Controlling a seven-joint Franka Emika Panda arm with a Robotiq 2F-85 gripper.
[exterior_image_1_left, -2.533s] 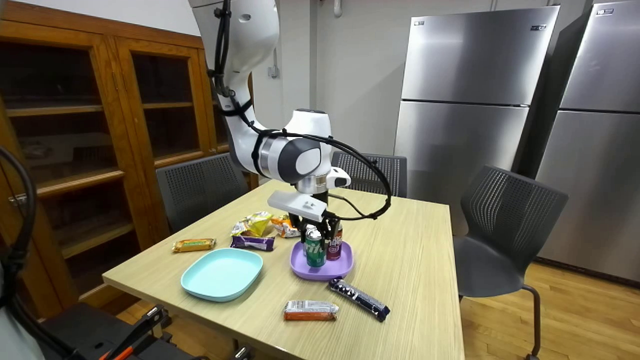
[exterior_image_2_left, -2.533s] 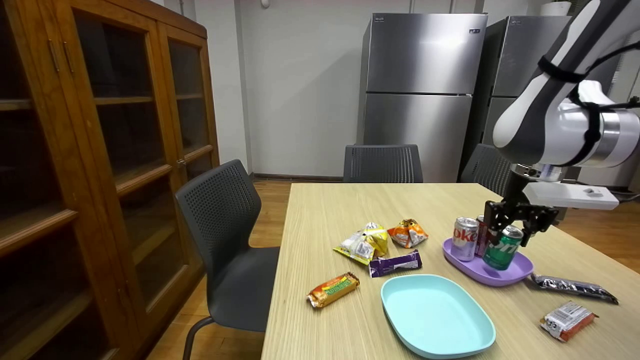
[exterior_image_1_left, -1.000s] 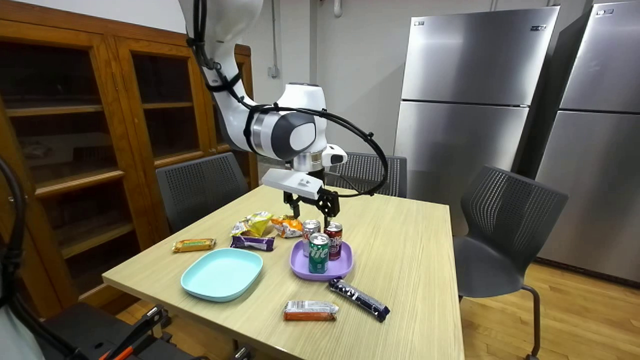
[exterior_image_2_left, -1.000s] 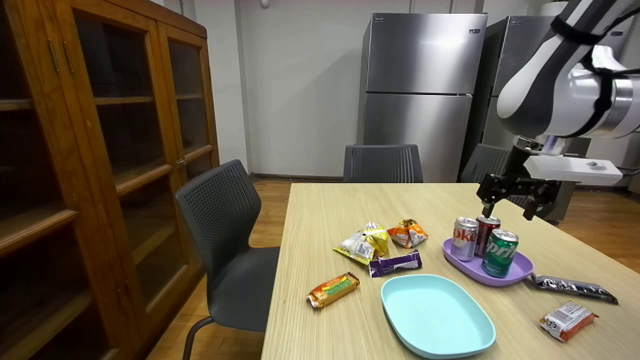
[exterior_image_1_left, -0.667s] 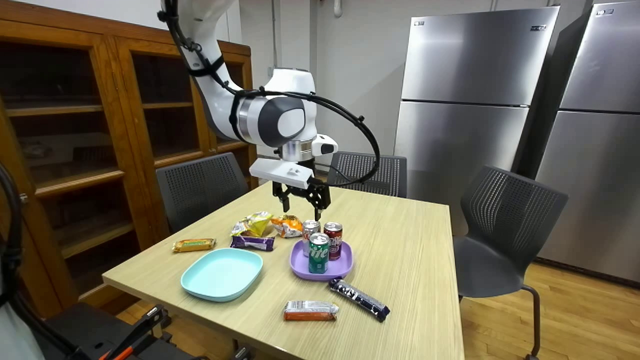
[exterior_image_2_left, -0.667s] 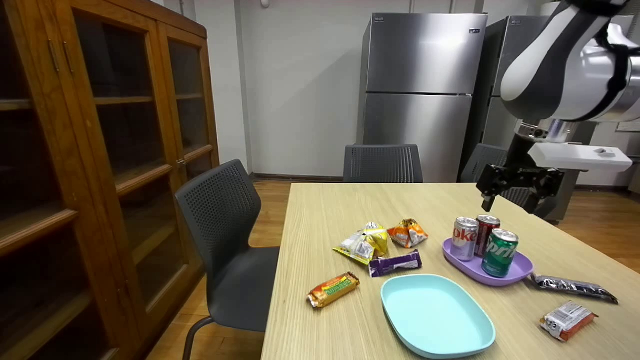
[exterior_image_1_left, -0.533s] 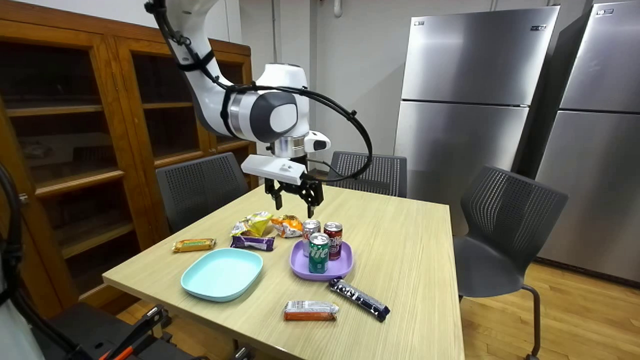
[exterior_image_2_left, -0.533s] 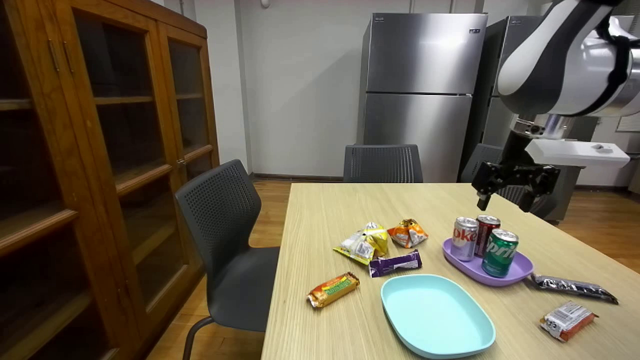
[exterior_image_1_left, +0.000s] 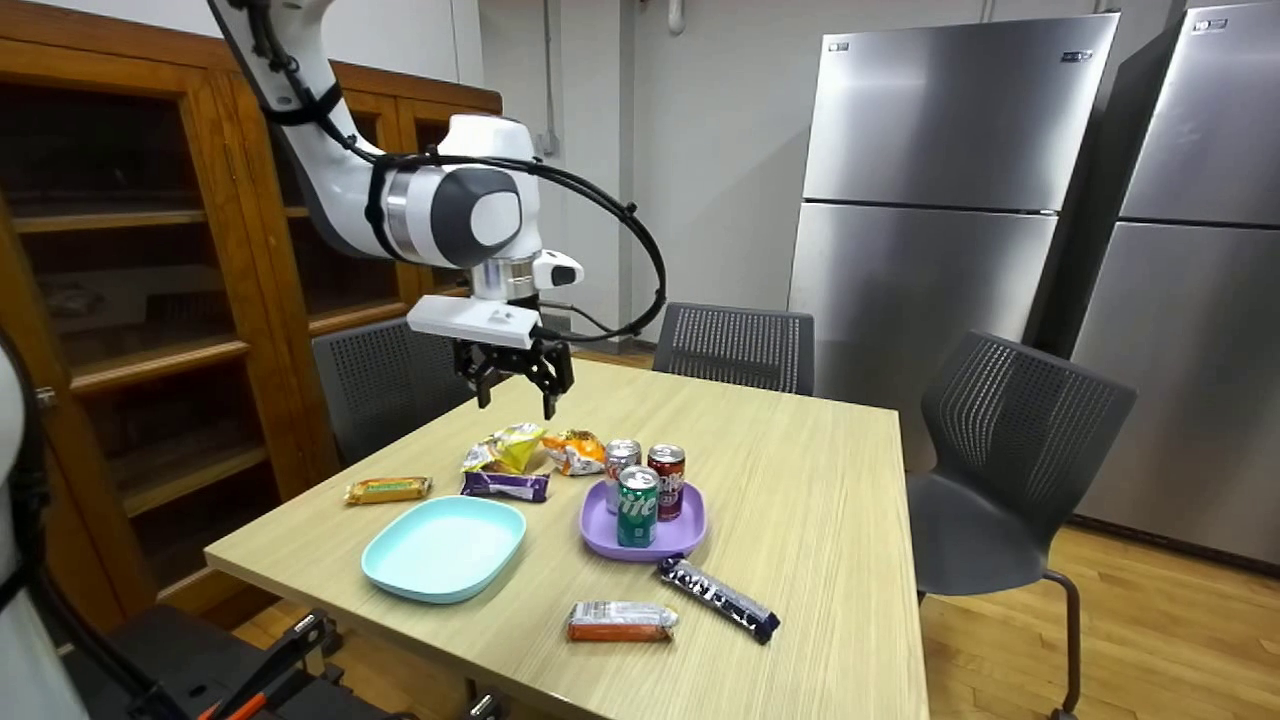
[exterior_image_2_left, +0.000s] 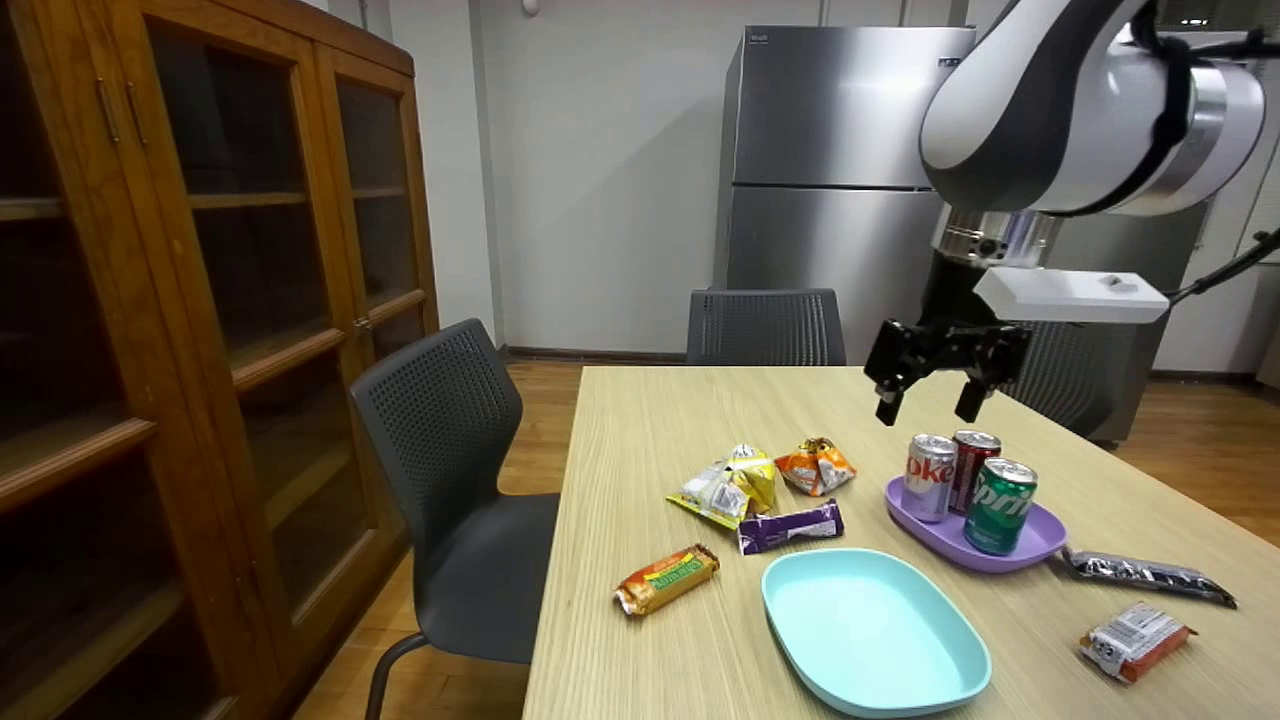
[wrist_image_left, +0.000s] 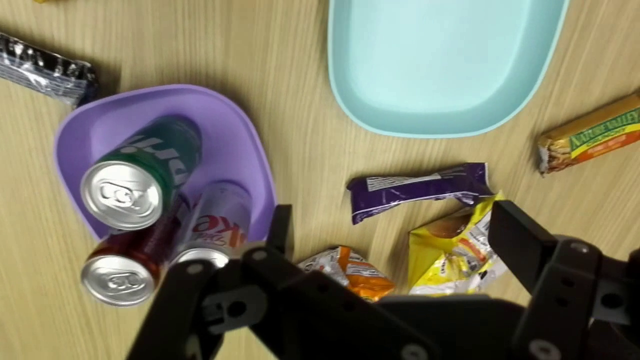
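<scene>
Wrist view: wide, empty tool (wrist_image_left: 394, 232) hangs above 1 orange bag (wrist_image_left: 352, 271), purple bar (wrist_image_left: 420, 192) nearby (long axis roughly finger-to-finger).

The arm (exterior_image_1_left: 455, 215) points its spread jaws downward

a brown wooden cabinet (exterior_image_2_left: 220, 340) with glass-paned doors stands beside a pale gray wall (exterior_image_2_left: 610, 200), two refrigerators (exterior_image_1_left: 935, 250) with steel-colored fronts reflect a soft light, and dark gray chairs (exterior_image_1_left: 1025, 440) with perforated backs stand by a light wood-grain table (exterior_image_1_left: 810, 520) over a floor (exterior_image_1_left: 1180, 620) of honey-colored boards.
</scene>
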